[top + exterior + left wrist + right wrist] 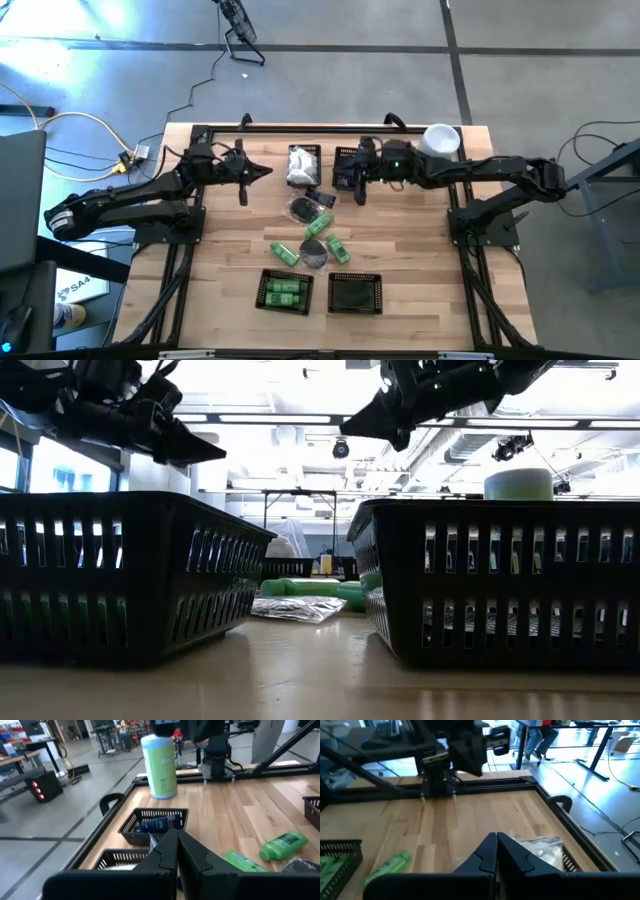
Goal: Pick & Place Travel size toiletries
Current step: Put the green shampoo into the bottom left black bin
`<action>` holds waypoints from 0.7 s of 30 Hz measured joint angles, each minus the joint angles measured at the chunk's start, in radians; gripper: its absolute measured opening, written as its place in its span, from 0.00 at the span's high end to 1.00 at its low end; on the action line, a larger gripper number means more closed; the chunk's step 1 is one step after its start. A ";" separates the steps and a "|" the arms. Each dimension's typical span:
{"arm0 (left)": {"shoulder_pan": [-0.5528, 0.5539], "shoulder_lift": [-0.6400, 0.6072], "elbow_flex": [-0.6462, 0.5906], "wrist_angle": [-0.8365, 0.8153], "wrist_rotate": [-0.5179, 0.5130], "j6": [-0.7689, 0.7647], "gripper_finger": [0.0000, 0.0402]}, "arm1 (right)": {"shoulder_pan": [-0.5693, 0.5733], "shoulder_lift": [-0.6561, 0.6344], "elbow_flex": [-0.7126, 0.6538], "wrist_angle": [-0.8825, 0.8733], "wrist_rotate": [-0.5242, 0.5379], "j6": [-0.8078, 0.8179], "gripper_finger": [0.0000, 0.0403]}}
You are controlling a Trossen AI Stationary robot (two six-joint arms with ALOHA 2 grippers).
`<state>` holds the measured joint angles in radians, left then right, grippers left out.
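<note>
So far the sorting looks partly done, judging by what lies where around the grey disc (pixel 314 253) in the middle of the table (pixel 420 260); toward the front edge from the disc, one black mesh basket (pixel 284 292) already holds several green bottles, while its neighbour basket (pixel 355 293) looks empty or nearly so from above; toward the far edge from the disc, a third basket (pixel 303 165) holds white crinkly packets, and a fourth basket (pixel 348 168) holds a dark blue piece, seen best in the left wrist view (pixel 159 824); still loose, just beside the disc, are green bottles (pixel 338 249) on one side and another green bottle (pixel 284 253) on the other, with a clear-wrapped dark item (pixel 301 209) and a small dark piece (pixel 320 198) a little farther toward the far baskets; my left gripper (pixel 262 171) hovers well apart from the disc, beside the packet basket, fingers pressed together on nothing; my right gripper (pixel 356 193) hangs over the near corner of the dark-piece basket, likewise clenched and empty; the tall pale-green cylinder (pixel 440 140) stands at the far right corner, no part of the job; I judge roughly half the toiletries remain to be lifted and binned, the disc among them.
</note>
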<state>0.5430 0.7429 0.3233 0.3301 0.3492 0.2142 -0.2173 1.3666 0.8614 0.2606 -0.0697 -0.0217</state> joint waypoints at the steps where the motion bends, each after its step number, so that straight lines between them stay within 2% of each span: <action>1: 0.000 0.000 0.000 -0.010 0.000 -0.002 1.00 | 0.020 0.000 0.000 -0.004 0.027 0.000 0.99; 11: 0.000 0.000 0.000 -0.120 0.000 -0.059 1.00 | 0.163 0.000 0.000 -0.018 0.143 0.104 0.99; 21: 0.000 0.000 0.000 -0.091 -0.001 -0.095 1.00 | 0.264 0.000 0.000 -0.053 0.146 0.251 0.99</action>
<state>0.5430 0.7433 0.3229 0.2395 0.3484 0.1192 0.0470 1.3670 0.8616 0.2073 0.0764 0.2294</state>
